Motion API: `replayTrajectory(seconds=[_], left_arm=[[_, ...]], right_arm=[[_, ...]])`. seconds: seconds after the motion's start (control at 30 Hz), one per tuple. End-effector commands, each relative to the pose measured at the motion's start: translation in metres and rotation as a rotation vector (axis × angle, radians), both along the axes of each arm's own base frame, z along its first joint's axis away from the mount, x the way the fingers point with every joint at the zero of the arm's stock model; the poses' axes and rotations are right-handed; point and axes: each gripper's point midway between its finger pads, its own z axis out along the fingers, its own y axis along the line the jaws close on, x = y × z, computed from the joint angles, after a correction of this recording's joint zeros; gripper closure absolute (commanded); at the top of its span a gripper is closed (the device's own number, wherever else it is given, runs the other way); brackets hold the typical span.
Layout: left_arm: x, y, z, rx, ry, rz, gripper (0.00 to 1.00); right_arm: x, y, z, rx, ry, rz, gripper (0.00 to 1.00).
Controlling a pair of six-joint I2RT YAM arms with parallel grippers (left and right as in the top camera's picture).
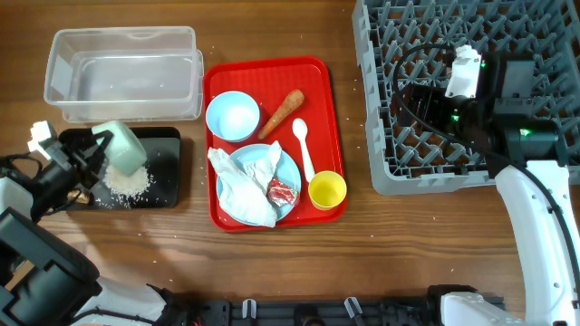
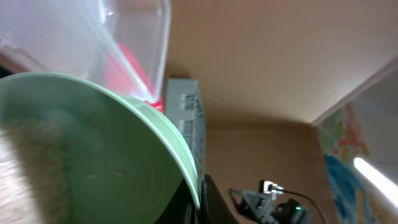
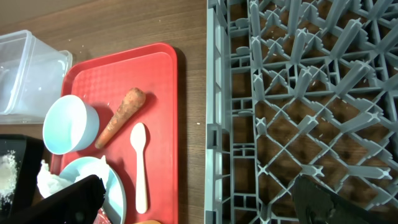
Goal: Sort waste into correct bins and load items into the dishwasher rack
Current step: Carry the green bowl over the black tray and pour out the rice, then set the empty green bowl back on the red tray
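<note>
- Left jaws: clamped fully shut on the rim of a pale bowl [image 1: 122,149]. The bowl is tipped on its side above the black tray [image 1: 165,149], just beside the clear tub [image 1: 122,72].
- Rice [image 1: 127,184] is heaped on the black tray below the bowl's mouth.
- Left wrist view: pale blur inside the bowl, possibly clinging grains; cannot tell.
- Right jaws: spread wide, holding nothing, above the dishwasher rack [image 3: 298,93].
- Carrot [image 1: 281,113], napkin [image 1: 245,177] and wrapper [image 1: 282,191] are unsorted on the red tray [image 1: 272,68].
- Risk: the thin rim pinch may let the bowl swivel or drop.
- Risk: moving the bowl towards the rack with grains left inside would scatter them on the bench.
</note>
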Motion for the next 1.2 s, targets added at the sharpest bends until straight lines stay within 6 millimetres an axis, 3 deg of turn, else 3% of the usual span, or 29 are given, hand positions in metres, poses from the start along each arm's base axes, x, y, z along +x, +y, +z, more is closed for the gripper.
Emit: replayTrajectory(seconds=[0.0,0.4,0.5,0.67,0.93,1.03,1.17], left_arm=[[-0.003,0.007,0.018,-0.102,-0.054,0.020,0.96],[-0.005,0.012,0.017,-0.144,-0.017,0.039,0.96],[0.001,0.020,0.007,-0.088,0.011,0.049,0.96],[0.000,0.018,0.018,-0.156,-0.007,0.039,0.96],[0.001,0.012,0.018,-0.177,0.011,0.027,0.96],[-0.004,-0.003,0.023,-0.181,0.019,0.007,0.96],[-0.004,-0.002,0.002,-0.067,0.086,0.016,0.96]], right_arm=[[0.004,-0.004,0.004,-0.006,-0.008,-0.019,0.00],[0.005,-0.004,0.004,-0.005,-0.008,-0.019,0.00],[0.005,-0.004,0.005,-0.006,-0.013,-0.019,0.00],[0.005,-0.004,0.005,-0.003,-0.011,-0.022,0.00],[0.005,-0.004,0.005,-0.003,-0.011,-0.021,0.00],[0.005,-0.004,0.005,-0.003,-0.011,-0.021,0.00],[0.005,-0.004,0.005,-0.004,-0.011,-0.021,0.00]])
